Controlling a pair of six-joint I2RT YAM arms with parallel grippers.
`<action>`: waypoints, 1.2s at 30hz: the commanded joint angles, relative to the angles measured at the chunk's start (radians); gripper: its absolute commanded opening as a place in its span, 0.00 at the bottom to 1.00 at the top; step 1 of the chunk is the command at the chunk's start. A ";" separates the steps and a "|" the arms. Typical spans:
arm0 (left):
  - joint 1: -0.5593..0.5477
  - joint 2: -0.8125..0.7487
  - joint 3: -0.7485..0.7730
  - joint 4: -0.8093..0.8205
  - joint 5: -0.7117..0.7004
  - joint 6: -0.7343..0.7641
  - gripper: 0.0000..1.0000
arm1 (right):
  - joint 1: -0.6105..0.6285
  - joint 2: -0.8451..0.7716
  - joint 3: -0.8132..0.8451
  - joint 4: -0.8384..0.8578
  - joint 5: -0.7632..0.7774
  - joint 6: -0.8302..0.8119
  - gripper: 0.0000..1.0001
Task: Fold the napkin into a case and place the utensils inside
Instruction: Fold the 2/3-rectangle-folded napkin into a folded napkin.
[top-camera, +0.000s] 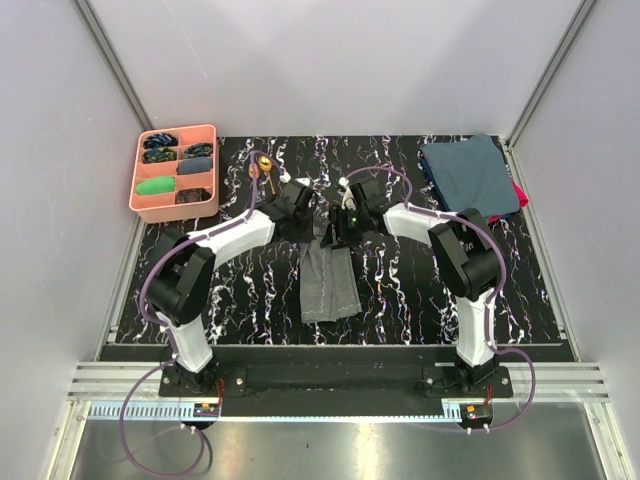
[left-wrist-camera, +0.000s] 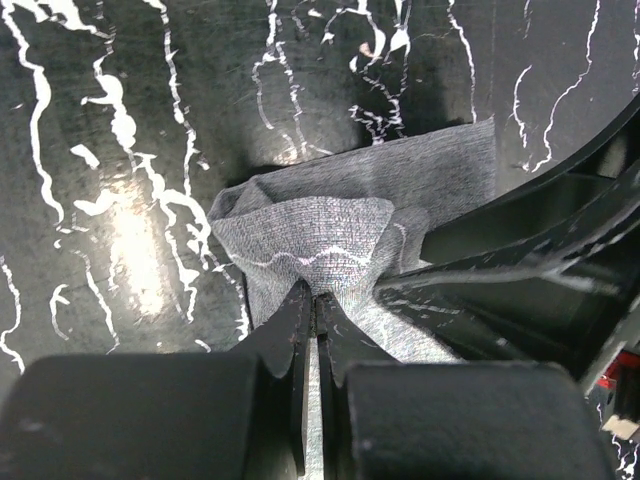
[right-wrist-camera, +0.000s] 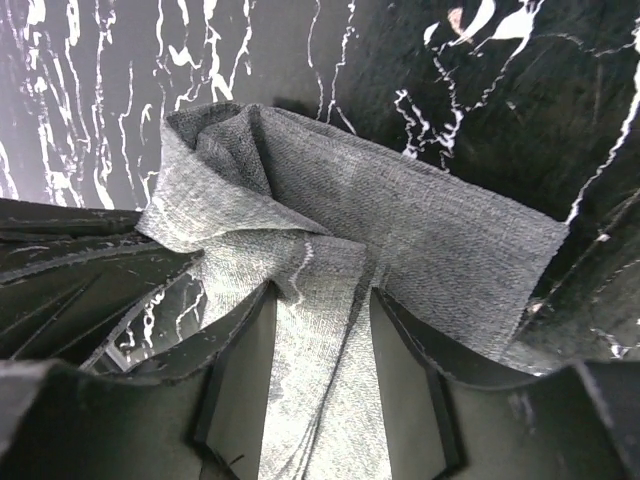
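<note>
Your left hand (left-wrist-camera: 316, 300) is pinched tight on a gathered corner of the napkin (left-wrist-camera: 330, 240), lifting that far end off the bench (left-wrist-camera: 120, 200) — probably to keep the mouth of the case raised and reachable. Your right hand (right-wrist-camera: 320, 300) stands about half wide, its fingers on either side of the grey cloth without gripping it. I'd judge it is either freeing the fabric or setting up a fresh grip. The napkin lies as a narrow folded strip mid-bench, between the two arms. The utensils (top-camera: 262, 168) sit well apart from it at the far side, near the pink tray (top-camera: 172, 212) — not yet inside.
</note>
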 joint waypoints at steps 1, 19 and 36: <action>-0.015 0.030 0.067 -0.013 -0.035 0.008 0.04 | -0.005 -0.004 0.052 -0.016 0.028 -0.047 0.52; -0.141 0.123 0.163 -0.087 -0.310 -0.040 0.11 | -0.037 0.009 0.077 -0.012 0.091 0.027 0.00; -0.067 0.018 0.223 -0.127 -0.034 0.038 0.47 | -0.054 -0.103 0.019 -0.050 0.033 0.029 0.41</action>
